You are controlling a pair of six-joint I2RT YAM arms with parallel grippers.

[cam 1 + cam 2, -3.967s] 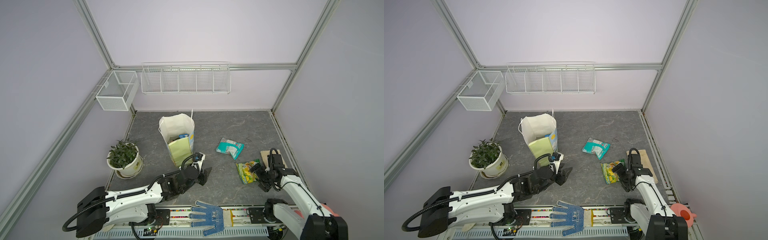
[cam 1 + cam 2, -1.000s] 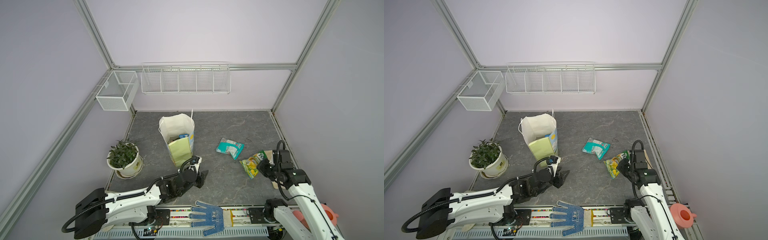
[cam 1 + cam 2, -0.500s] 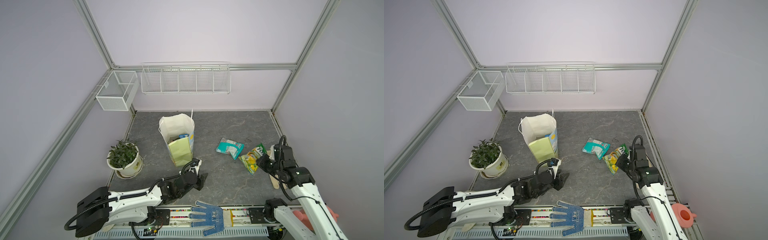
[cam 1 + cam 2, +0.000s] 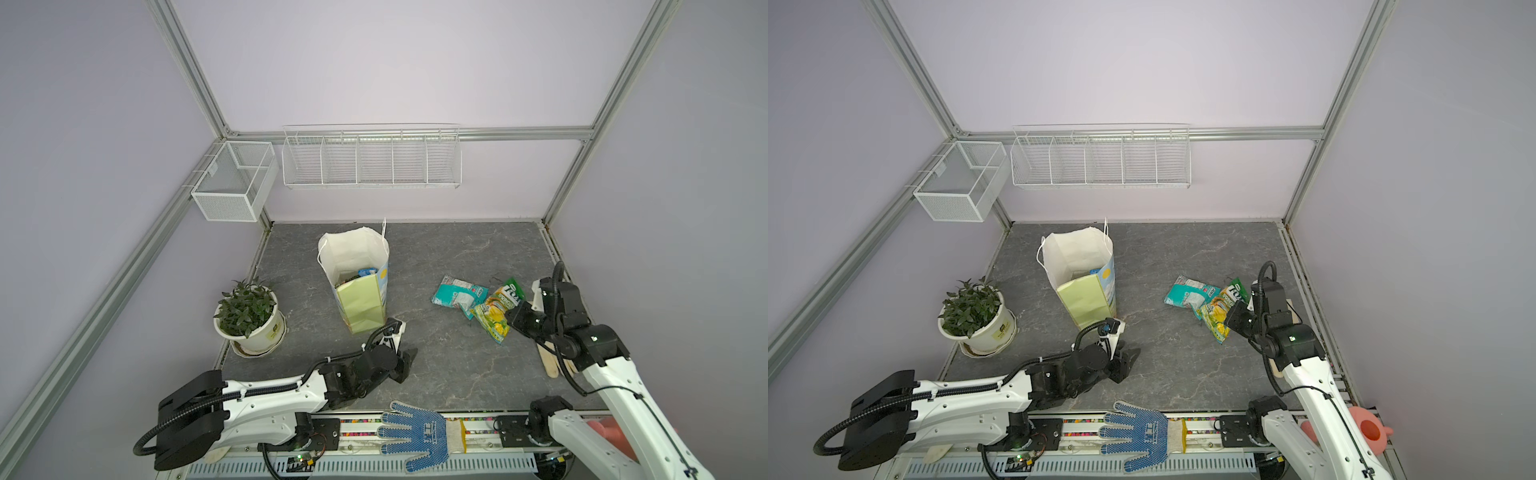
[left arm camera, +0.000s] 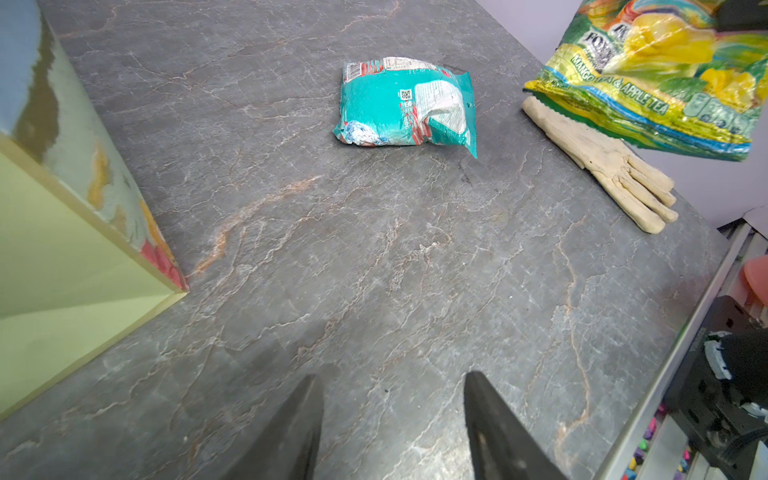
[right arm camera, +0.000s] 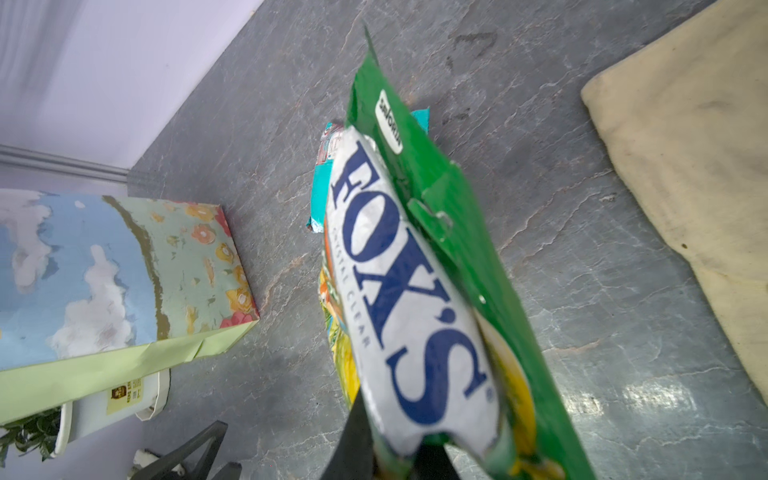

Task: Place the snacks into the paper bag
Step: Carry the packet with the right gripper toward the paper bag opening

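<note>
Fingers of right gripper clamped on a green-yellow packet aloft in both top views, teal packet just beyond them, bag upright well apart, left wrist view, left gripper fingers apart, teal packet ahead, right wrist view, green-yellow packet glossy, crinkled, reads FOX'S

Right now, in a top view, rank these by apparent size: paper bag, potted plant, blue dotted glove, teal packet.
1. paper bag
2. potted plant and blue dotted glove look alike; the glove probably lies nearer the camera, so no ranking.
3. teal packet
</note>
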